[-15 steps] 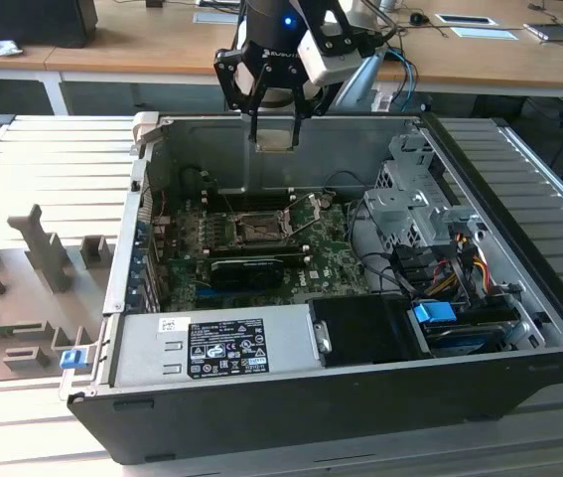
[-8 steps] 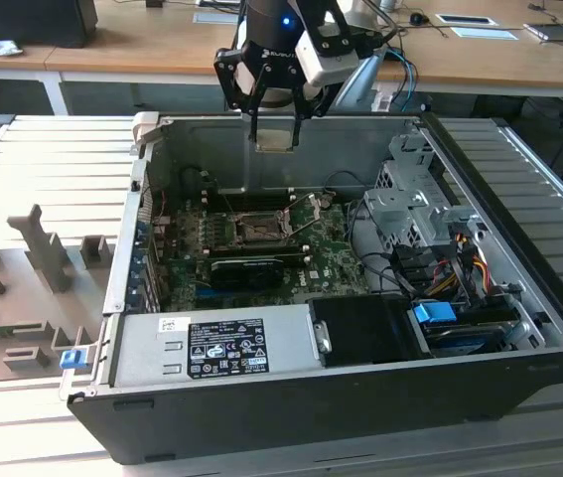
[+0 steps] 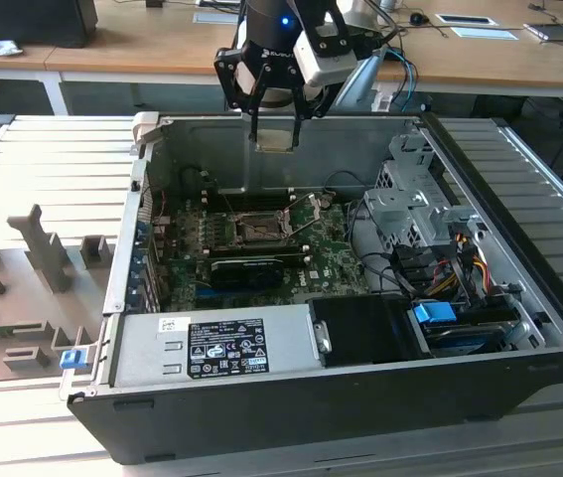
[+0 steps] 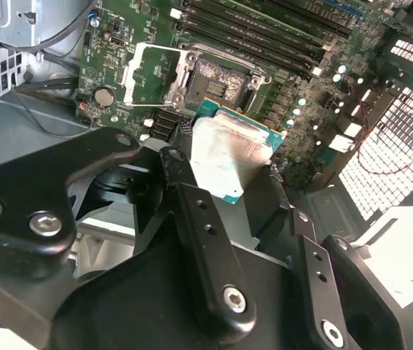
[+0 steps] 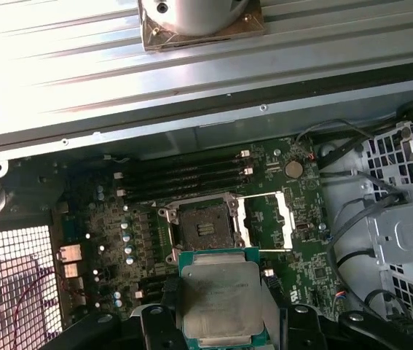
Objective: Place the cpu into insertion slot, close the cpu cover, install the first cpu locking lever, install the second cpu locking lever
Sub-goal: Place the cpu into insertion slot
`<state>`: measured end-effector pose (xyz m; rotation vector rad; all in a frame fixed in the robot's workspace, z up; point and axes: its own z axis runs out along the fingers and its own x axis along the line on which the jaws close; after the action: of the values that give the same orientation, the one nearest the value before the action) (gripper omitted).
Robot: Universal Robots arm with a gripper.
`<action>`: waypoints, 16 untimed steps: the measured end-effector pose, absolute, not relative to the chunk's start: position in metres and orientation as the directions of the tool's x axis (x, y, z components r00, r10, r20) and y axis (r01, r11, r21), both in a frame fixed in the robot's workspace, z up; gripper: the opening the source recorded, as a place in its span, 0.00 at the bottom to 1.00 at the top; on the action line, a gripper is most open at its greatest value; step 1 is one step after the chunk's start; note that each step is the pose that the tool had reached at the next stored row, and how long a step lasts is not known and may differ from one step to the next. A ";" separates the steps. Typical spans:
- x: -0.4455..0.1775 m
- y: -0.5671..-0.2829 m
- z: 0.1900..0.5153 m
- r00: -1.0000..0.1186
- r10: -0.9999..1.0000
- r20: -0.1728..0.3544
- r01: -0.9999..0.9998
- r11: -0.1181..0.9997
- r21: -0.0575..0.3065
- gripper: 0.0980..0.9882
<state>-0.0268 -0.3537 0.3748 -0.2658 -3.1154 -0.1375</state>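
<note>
Cpu [image 3: 276, 140] pinched by its edges in gripper [image 3: 276, 132], well clear of slot [image 3: 258, 231].
Exterior view: cpu at slot's 12 o'clock. Second wrist view: cover [image 4: 151, 73] lies open beside slot. First wrist view: cpu looks light, stiff, fragile; edges suit holding.

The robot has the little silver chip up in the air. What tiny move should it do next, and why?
Probably lower it slowly toward the insertion slot. The jaws hold the cpu high above the board, the slot looks bare, and the cpu cover is flipped open beside it.
</note>
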 end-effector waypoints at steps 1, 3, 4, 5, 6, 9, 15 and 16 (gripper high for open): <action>-0.027 -0.354 0.375 -0.985 0.172 0.019 0.173 0.981 0.087 0.48; -0.027 -0.354 0.375 -0.983 0.181 0.019 0.182 0.979 0.086 0.48; -0.027 -0.354 0.375 -0.983 0.185 0.019 0.186 0.979 0.086 0.48; -0.027 -0.354 0.375 -0.982 0.188 0.019 0.189 0.978 0.086 0.48; -0.027 -0.354 0.375 -0.981 0.193 0.019 0.194 0.977 0.086 0.48; -0.027 -0.354 0.375 -0.977 0.210 0.019 0.211 0.974 0.086 0.48; -0.027 -0.354 0.375 -0.969 0.246 0.019 0.247 0.965 0.086 0.48; -0.027 -0.354 0.375 -0.968 0.250 0.019 0.251 0.964 0.086 0.48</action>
<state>-0.0268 -0.3537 0.3748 -0.3966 -3.1052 -0.1383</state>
